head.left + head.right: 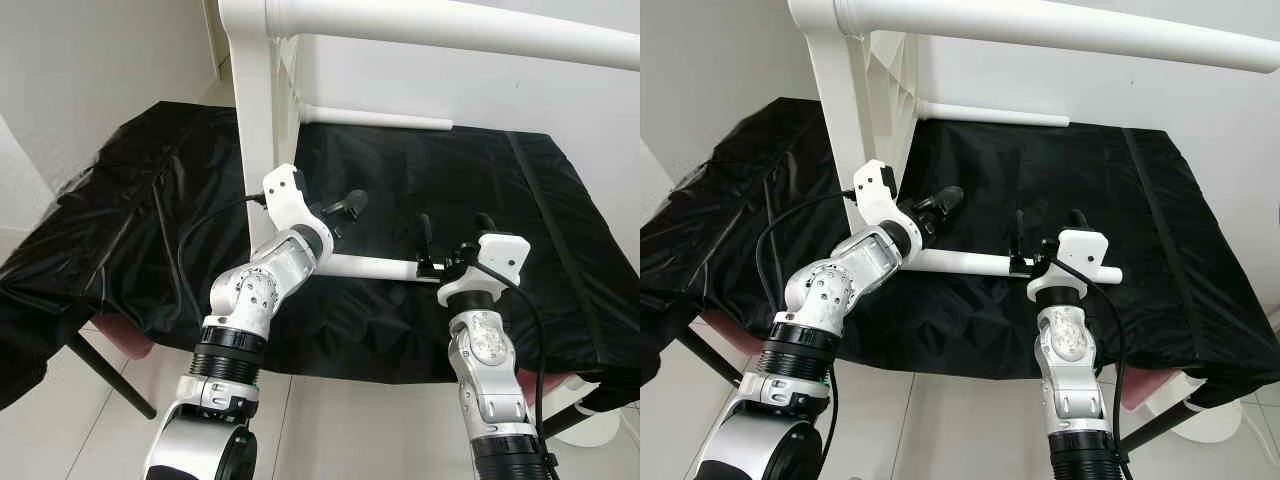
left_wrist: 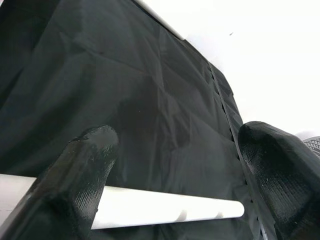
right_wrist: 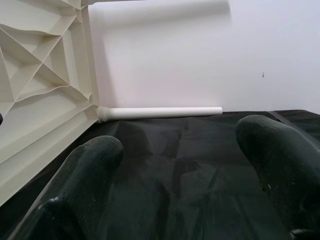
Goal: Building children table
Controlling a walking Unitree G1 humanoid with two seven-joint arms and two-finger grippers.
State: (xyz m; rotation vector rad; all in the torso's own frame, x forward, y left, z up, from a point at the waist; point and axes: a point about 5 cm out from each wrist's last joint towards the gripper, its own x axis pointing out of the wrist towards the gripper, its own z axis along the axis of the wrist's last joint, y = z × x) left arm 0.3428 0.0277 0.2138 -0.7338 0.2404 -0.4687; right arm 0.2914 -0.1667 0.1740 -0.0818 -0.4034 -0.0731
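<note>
The white children's table lies tipped on its side on a black cloth (image 1: pixel 560 230), its ribbed underside (image 3: pixel 40 75) facing my grippers. One white leg (image 1: pixel 450 25) runs across the top. A second leg (image 1: pixel 380 118) lies on the cloth by the wall. The nearest leg (image 1: pixel 370 267) sticks out low between my arms. My left gripper (image 1: pixel 345 215) is open just above this leg near the tabletop, the leg passing under its fingers (image 2: pixel 85 165). My right gripper (image 1: pixel 455 228) is open and empty, fingers pointing forward, its wrist at the leg's free end.
The black cloth drapes over a low stand and hangs off its front edge (image 1: pixel 350 370). A white wall (image 1: pixel 500 90) rises close behind. A reddish seat (image 1: pixel 125 340) and a dark strut (image 1: pixel 110 375) show under the cloth at the left, above pale floor.
</note>
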